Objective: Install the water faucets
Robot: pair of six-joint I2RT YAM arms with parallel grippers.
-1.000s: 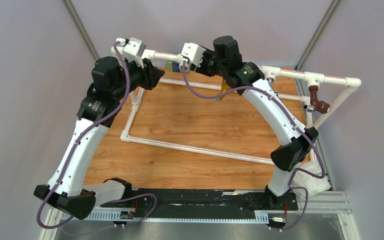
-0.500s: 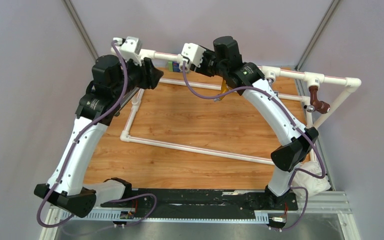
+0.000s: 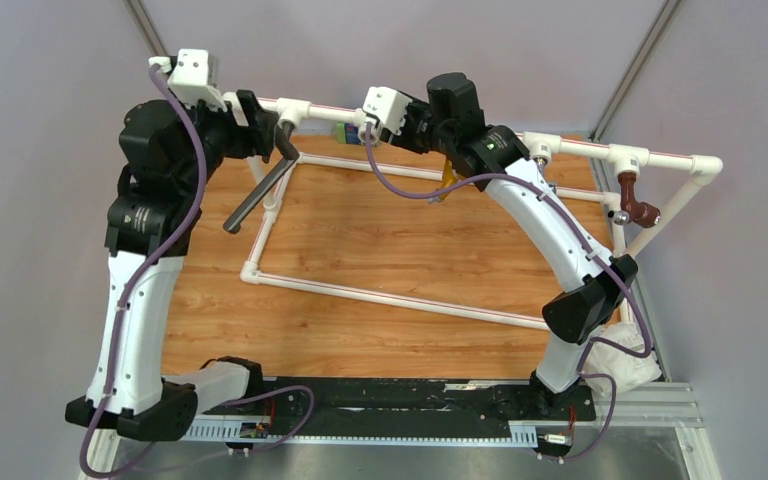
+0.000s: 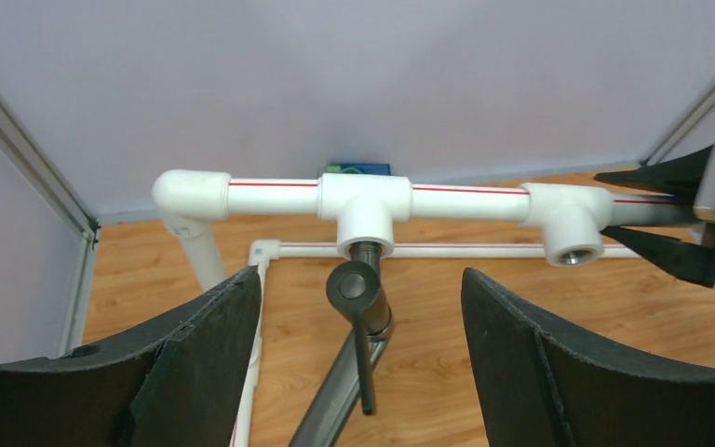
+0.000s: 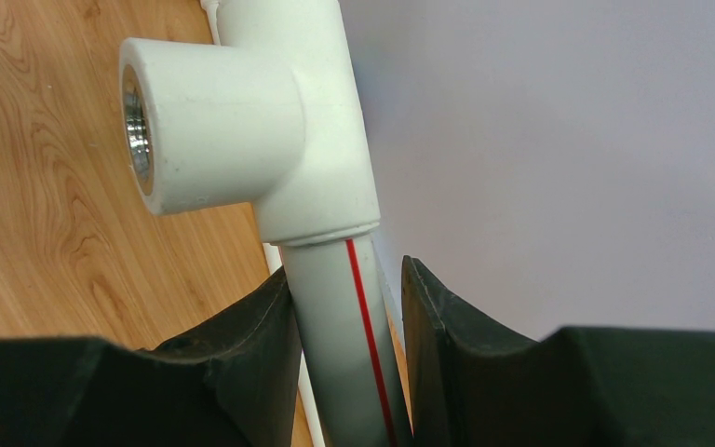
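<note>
The dark grey faucet (image 3: pixel 258 185) hangs from a tee (image 4: pixel 365 209) of the white pipe frame's (image 3: pixel 580 147) top rail. Its threaded end sits in the tee's mouth, and its long tube slants down toward the near left. In the left wrist view the faucet (image 4: pixel 361 296) shows end-on, its thin handle pointing down. My left gripper (image 3: pixel 257 125) (image 4: pixel 361 275) is open, its jaws wide on either side of the faucet and not touching it. My right gripper (image 3: pixel 355 128) (image 5: pixel 347 270) is shut on the top rail, just beside a second tee (image 5: pixel 205 130) whose threaded mouth is open.
A brown tap (image 3: pixel 638 205) and a chrome one (image 3: pixel 620 215) hang at the frame's right end, and an orange tap (image 3: pixel 447 180) shows under my right arm. A blue-green box (image 4: pixel 358 169) stands behind the rail. Grey walls close in on three sides. A white cloth (image 3: pixel 625 360) lies by the right base.
My left gripper has opened, let go of the faucet and drawn back to the left, uncovering it on its tee. The right arm has not moved.
</note>
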